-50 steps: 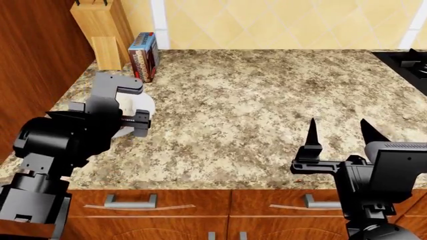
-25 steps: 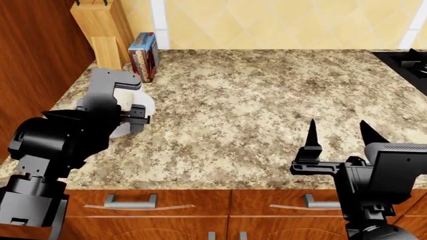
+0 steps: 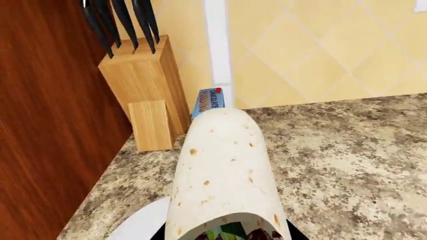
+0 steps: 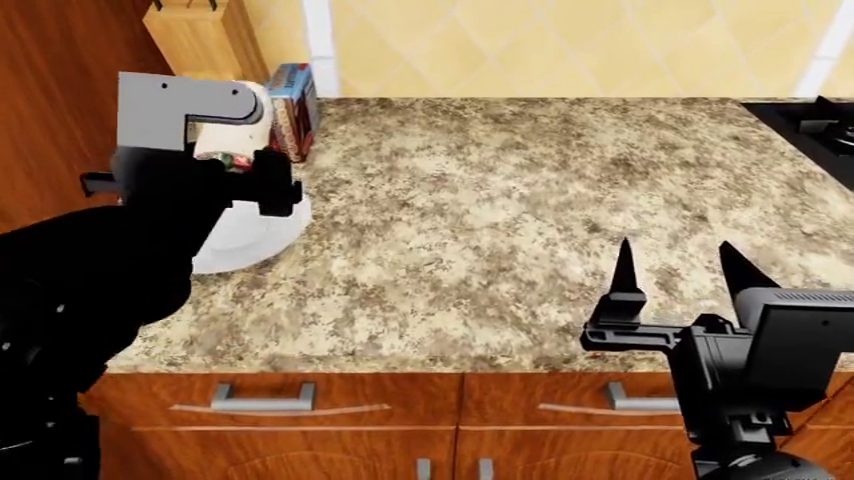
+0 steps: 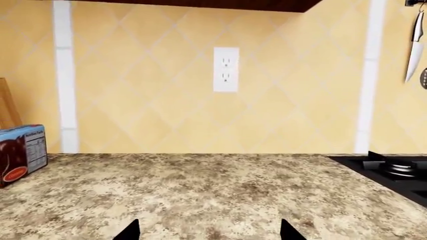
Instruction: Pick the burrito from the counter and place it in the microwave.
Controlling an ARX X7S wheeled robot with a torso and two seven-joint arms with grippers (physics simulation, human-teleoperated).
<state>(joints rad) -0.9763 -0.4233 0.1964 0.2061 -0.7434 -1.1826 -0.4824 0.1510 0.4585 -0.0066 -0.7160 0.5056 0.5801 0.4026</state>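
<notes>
Ahead of both grippers: speckled granite counter (image 4: 534, 210), yellow diamond-tiled wall. Burrito (image 3: 223, 175) clenched in left gripper (image 4: 234, 160), raised over plate (image 4: 254, 235). Right gripper (image 4: 674, 270) spread, unladen. Box (image 3: 209, 101) beyond burrito reading "CHOCOLATE".

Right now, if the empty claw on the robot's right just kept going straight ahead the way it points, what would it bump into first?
Probably nothing soon. The right gripper, jaws open and empty, points across bare speckled beige granite counter toward the yellow diamond-tiled wall, likely near the white outlet; depth is unclear.
</notes>
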